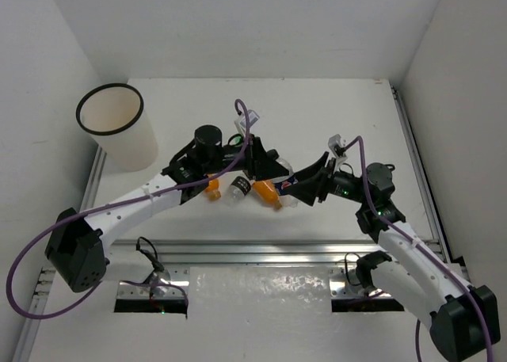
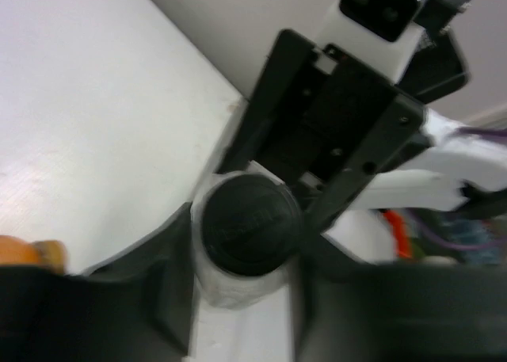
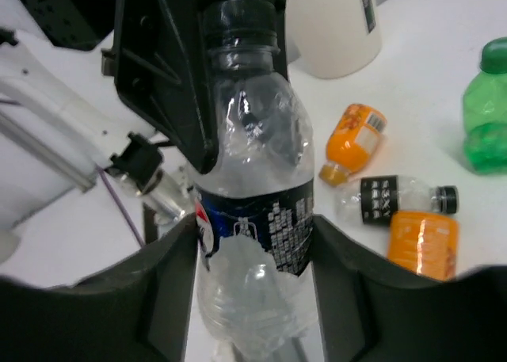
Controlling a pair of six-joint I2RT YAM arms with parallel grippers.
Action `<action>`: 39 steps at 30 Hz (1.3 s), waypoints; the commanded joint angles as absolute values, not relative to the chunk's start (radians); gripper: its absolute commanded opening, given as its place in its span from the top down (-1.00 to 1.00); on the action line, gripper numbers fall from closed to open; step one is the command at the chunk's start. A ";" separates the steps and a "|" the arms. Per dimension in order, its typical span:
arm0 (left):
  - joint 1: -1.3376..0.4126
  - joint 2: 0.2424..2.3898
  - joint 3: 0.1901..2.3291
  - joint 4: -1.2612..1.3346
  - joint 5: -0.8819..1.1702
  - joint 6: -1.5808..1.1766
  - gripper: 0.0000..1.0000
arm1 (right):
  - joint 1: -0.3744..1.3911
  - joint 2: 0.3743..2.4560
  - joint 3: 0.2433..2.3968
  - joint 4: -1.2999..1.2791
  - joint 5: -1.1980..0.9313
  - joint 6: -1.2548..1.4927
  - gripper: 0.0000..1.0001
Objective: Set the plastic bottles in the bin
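Note:
A clear bottle with a dark label and black cap hangs in the air between both grippers. My right gripper is shut on its labelled body. My left gripper is shut on its neck just below the cap. In the top view the two grippers, left and right, meet over the middle of the table. Below them lie two orange bottles and a second clear dark-labelled bottle. A green bottle stands further off. The white bin stands at the far left.
The bin also shows in the right wrist view, behind the loose bottles. An aluminium rail runs along the near edge between the arm bases. White walls close in the table at the back and both sides.

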State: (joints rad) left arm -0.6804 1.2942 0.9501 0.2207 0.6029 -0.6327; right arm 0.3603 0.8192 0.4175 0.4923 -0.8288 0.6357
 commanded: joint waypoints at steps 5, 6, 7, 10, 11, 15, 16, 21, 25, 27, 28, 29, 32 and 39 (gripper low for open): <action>-0.674 1.247 1.174 -0.133 0.254 -0.558 1.00 | 0.370 0.741 0.468 0.336 -0.675 0.554 -0.98; -0.658 1.229 1.208 -0.208 0.150 -0.557 1.00 | 0.370 0.726 0.474 0.263 -0.591 0.531 -0.98; -0.605 1.212 1.250 -0.274 -0.032 -0.558 1.00 | 0.370 0.712 0.480 0.191 -0.509 0.519 -0.98; -0.433 1.151 1.389 -0.495 -0.362 -0.572 1.00 | 0.370 0.701 0.498 -0.010 -0.267 0.482 -0.98; -0.390 1.138 1.454 -0.579 -0.443 -0.574 1.00 | 0.370 0.718 0.506 -0.075 -0.246 0.465 -0.98; -0.015 1.173 1.575 -0.649 -0.497 -0.522 1.00 | 0.370 0.811 0.535 -0.153 -0.227 0.414 -0.98; 0.048 1.190 1.594 -0.649 -0.451 -0.514 1.00 | 0.370 0.828 0.526 -0.144 -0.233 0.414 -0.98; 0.269 1.377 1.704 -0.657 -0.433 -0.492 0.94 | 0.374 0.958 0.520 -0.028 -0.369 0.437 -0.98; 0.340 1.506 1.766 -0.663 -0.286 -0.492 0.19 | 0.473 1.103 0.647 -0.095 -0.285 0.368 -0.98; 0.341 1.537 1.755 -0.658 -0.227 -0.500 -0.38 | 0.523 1.181 0.680 -0.107 -0.203 0.319 -0.98; 0.341 1.537 1.725 -0.647 -0.206 -0.502 -0.48 | 0.546 1.212 0.722 -0.129 -0.178 0.313 -0.98; 0.339 1.531 1.709 -0.628 -0.180 -0.506 -0.61 | 0.554 1.279 0.768 -0.141 -0.170 0.307 -0.98; 0.341 1.506 1.687 -0.626 -0.158 -0.499 -0.90 | 0.589 1.374 0.817 -0.144 -0.109 0.276 -0.98; 0.186 1.294 1.672 -0.664 -0.077 -0.411 -0.99 | 0.606 1.643 0.937 -0.149 -0.028 0.229 -0.80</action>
